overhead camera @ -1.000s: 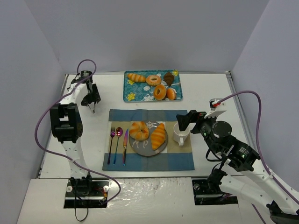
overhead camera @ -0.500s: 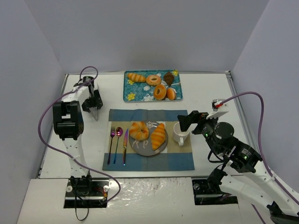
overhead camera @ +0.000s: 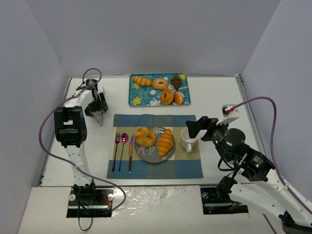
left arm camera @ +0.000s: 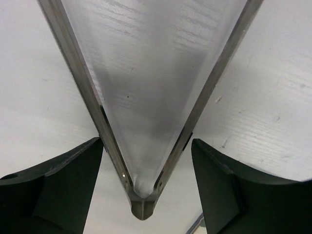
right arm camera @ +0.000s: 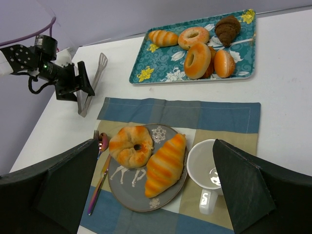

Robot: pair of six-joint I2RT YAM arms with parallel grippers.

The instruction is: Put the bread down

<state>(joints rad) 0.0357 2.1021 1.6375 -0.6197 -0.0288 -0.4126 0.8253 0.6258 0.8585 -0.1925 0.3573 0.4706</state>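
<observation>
A grey plate (overhead camera: 146, 155) on the checked placemat holds a round bun (overhead camera: 145, 136) and a striped long roll (overhead camera: 165, 142); both also show in the right wrist view, the bun (right arm camera: 130, 145) and the roll (right arm camera: 165, 165). Metal tongs (left arm camera: 146, 97) lie on the white table left of the mat. My left gripper (left arm camera: 146, 195) is open and low over the tongs' joined end, its fingers (left arm camera: 53, 185) standing apart on either side. My right gripper (right arm camera: 156, 195) is open and empty above the plate and the mug.
A blue flowered tray (overhead camera: 134, 100) at the back holds several more breads and doughnuts. A white mug (overhead camera: 187, 140) stands right of the plate. A fork, a spoon and a knife (overhead camera: 130, 152) lie on the mat's left side.
My left gripper has shifted slightly right and turned over the tongs, which now lie on the table. My right arm has drifted a little to the right.
</observation>
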